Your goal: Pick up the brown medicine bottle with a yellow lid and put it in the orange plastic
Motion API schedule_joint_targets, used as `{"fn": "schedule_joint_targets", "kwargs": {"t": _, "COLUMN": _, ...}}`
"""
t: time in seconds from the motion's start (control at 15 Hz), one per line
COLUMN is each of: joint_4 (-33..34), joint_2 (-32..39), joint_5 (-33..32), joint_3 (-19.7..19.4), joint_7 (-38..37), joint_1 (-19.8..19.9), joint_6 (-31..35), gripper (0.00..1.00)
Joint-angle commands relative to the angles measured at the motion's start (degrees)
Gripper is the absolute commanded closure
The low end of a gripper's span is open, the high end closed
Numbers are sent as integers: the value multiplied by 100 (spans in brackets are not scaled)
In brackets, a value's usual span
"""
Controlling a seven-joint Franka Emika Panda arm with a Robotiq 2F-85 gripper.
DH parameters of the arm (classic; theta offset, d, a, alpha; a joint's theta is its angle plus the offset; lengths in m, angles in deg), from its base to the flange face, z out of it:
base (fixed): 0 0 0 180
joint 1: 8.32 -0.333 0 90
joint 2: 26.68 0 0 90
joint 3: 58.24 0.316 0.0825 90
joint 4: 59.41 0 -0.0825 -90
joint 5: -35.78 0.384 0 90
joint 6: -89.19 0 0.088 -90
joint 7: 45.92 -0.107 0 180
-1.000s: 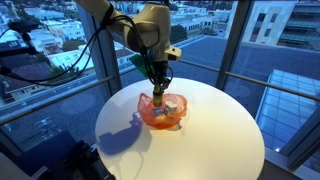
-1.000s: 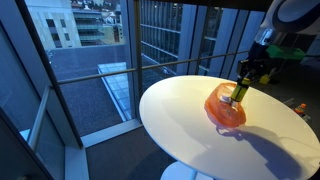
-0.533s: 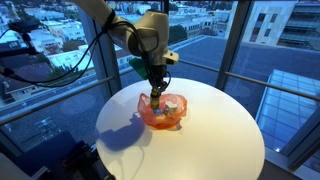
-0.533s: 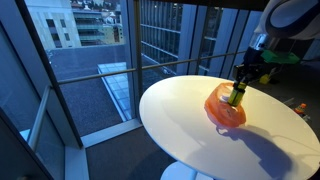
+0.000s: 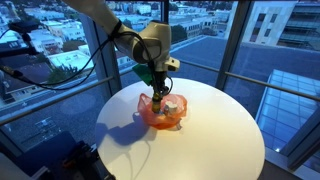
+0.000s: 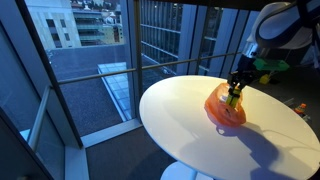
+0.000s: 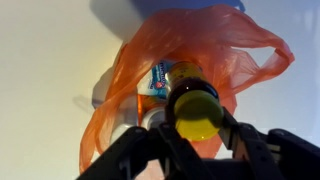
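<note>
Hand: I see my hand (image 7: 196, 138) clamped on the brown medicine bottle (image 7: 186, 78). A dark finger presses on either side, just under the yellow cap (image 7: 196, 112).
Bottle: it is held upright, cap toward the wrist camera. Its brown body dips into the open mouth of the orange plastic (image 7: 128, 82).
Bottle depth: I cannot tell whether its base touches anything inside.
Orange plastic: it is crinkled and translucent and sits on the white round worktop (image 5: 222, 140). In both exterior views it lies directly under the hand (image 5: 158, 93), toward the window edge of the worktop (image 6: 180, 122).
Inside the bag: a pale packet with blue and red print (image 7: 158, 78) lies just beside the bottle. Something white (image 7: 150, 120) shows below it.
Arm: in an exterior view it reaches down from above, with the hand (image 6: 234, 90) at the top of the orange plastic (image 6: 226, 110).
Surroundings: glass walls stand behind the worktop.
</note>
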Motion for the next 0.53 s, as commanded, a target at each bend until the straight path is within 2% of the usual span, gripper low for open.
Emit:
{"fn": "schedule_joint_targets", "kwargs": {"t": 0.0, "joint_4": 281, "joint_2": 276, "joint_5": 154, "joint_3": 60, "joint_7": 227, "joint_1": 23, "joint_6": 124, "gripper": 81}}
{"fn": "schedule_joint_targets", "kwargs": {"t": 0.47, "joint_4": 536, "joint_2": 657, "joint_5": 113, "joint_3": 146, "joint_7": 279, "joint_1": 15, "joint_6": 299, "gripper": 81}}
